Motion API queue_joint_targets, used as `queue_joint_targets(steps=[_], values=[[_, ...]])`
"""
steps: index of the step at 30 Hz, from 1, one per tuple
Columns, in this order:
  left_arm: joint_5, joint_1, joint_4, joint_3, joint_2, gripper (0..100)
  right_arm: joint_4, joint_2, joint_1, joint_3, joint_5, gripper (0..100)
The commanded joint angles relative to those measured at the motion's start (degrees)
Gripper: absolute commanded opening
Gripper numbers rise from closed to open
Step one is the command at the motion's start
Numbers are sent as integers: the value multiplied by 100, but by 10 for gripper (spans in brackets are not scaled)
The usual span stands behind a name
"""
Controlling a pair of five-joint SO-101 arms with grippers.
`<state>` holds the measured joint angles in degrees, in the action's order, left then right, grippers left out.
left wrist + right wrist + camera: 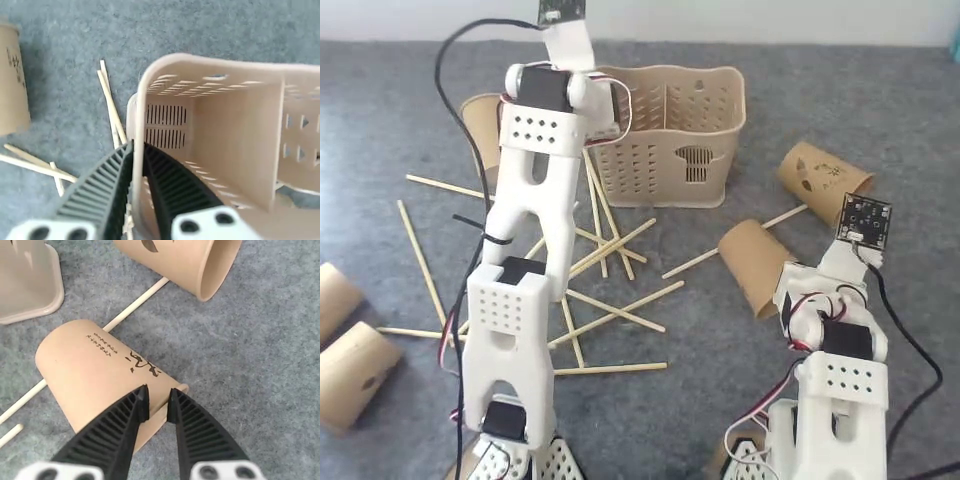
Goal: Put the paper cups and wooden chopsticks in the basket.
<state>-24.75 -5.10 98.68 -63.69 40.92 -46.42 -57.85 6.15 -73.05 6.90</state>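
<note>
The beige slotted basket stands at the back of the table. My left gripper is shut on the basket's rim at its left wall, one finger inside and one outside. A paper cup lies on its side in front of the basket's right corner. My right gripper is part open around the rim of this cup, and it sits at the cup's near end. Several wooden chopsticks lie scattered on the grey mat in front of the basket.
Another cup lies to the right of the basket, also seen as a cup beyond a chopstick. One cup lies left of the basket, and two cups lie at the left edge.
</note>
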Motion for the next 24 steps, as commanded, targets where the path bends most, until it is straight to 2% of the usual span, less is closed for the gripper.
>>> queue_joint_targets(steps=[1, 3, 8, 18, 24], values=[[-264, 185, 185, -48, -475, 14, 40, -4, -75, -97, -114, 77], [-264, 237, 193, -92, -633, 51, 40, -4, -75, -97, -114, 77], [-281, 185, 193, 356, -1310, 239, 40, -4, -75, -97, -114, 77], [18, 352, 202, 690, -2330, 235, 40, -13, -75, -97, -114, 77], [281, 360, 202, 1771, -3710, 235, 4, -13, -75, -97, -105, 77]])
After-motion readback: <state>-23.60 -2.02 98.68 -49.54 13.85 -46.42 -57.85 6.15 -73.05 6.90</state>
